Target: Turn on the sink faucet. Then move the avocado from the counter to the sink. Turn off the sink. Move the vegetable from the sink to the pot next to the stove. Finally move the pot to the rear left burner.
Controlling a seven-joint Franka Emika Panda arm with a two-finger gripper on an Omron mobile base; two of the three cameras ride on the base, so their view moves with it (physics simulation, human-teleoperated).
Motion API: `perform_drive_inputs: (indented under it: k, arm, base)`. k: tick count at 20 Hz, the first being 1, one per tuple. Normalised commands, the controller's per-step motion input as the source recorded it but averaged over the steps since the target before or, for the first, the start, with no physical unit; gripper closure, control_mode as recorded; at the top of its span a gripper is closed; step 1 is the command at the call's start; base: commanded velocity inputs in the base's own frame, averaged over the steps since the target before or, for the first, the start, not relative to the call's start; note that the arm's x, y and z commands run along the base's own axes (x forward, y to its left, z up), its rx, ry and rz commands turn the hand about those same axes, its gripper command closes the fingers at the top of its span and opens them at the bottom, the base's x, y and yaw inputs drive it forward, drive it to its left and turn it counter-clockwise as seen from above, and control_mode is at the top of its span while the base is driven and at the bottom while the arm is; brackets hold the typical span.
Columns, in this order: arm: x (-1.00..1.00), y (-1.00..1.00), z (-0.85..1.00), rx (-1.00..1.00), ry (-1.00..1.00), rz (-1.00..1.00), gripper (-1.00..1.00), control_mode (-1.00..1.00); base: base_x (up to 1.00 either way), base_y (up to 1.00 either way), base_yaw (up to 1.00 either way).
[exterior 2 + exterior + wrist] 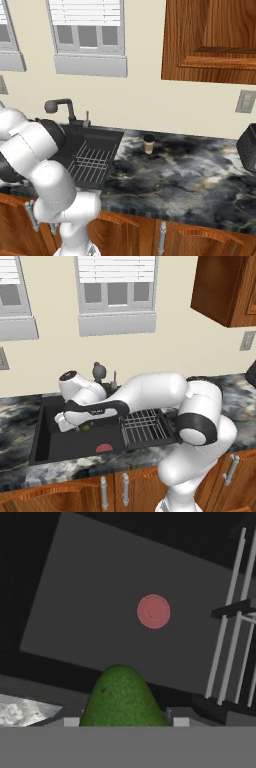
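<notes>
Your gripper is holding the green avocado tight between its two fingers. You have it up over the dark sink, above the red drain. The wire rack sits beside it.

a glossy white robot arm made of thick, rounded tube segments, like a chain of smooth cylinders and domes. dark charcoal bands ring its joints; one wide black collar wraps the big elbow joint, and another black band runs along the slimmer forearm link. the end cap near the wrist is a white dome with a dark round face. the lowest segment is a broad white column. the right base view shows the same white bulbous links with a dark ring between them.
</notes>
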Motion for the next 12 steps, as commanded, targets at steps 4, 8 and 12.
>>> perform_drive_inputs:
  k: [4,8,12]
  arm:
    - [0.00,0.00,0.00,0.00,0.02,0.00,1.00,-1.00]
    - [-0.01,0.00,0.00,0.00,0.00,0.00,1.00,-1.00]
    - [0.00,0.00,0.00,0.00,0.00,0.00,1.00,-1.00]
  base:
    - [0.00,0.00,0.00]
    - [0.00,0.00,0.00]
    - [0.00,0.00,0.00]
